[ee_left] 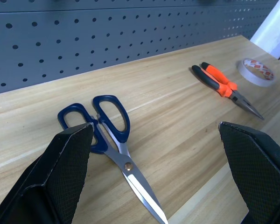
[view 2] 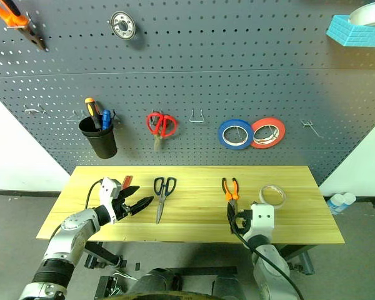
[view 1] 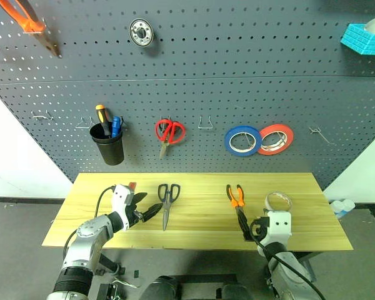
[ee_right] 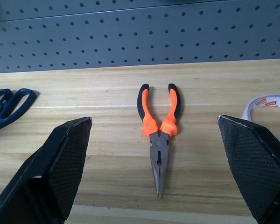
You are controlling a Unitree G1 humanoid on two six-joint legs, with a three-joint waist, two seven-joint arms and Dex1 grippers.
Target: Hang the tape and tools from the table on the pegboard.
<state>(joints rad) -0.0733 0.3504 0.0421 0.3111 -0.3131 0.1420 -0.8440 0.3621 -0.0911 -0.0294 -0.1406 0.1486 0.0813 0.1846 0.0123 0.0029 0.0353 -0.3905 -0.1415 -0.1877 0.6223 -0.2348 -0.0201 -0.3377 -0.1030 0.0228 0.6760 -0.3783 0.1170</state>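
Note:
On the light wood table [view 1: 200, 230] lie steel scissors with dark blue handles [view 1: 167, 201], orange-and-black pliers [view 1: 236, 199] and a whitish roll of tape [view 1: 279, 201]. My left gripper [view 1: 149, 206] hovers open just left of the scissors [ee_left: 107, 135], pointing toward them with nothing between its fingers. Over the table's front edge, my right gripper [view 1: 253, 228] is open and empty. It sits directly in front of the pliers [ee_right: 158, 135], with the tape [ee_right: 266, 105] off to its right. A small red end [view 1: 132, 186] peeks out behind the left hand. The dark grey pegboard [view 1: 206, 56] rises behind the table.
On the pegboard hang a black cup with orange and blue screwdrivers [view 1: 107, 142], red-handled scissors [view 1: 169, 132], a blue roll [view 1: 242, 140] and a red roll [view 1: 275, 138]. Bare hooks sit at the centre [view 1: 205, 123], the right [view 1: 319, 132] and the left [view 1: 42, 115].

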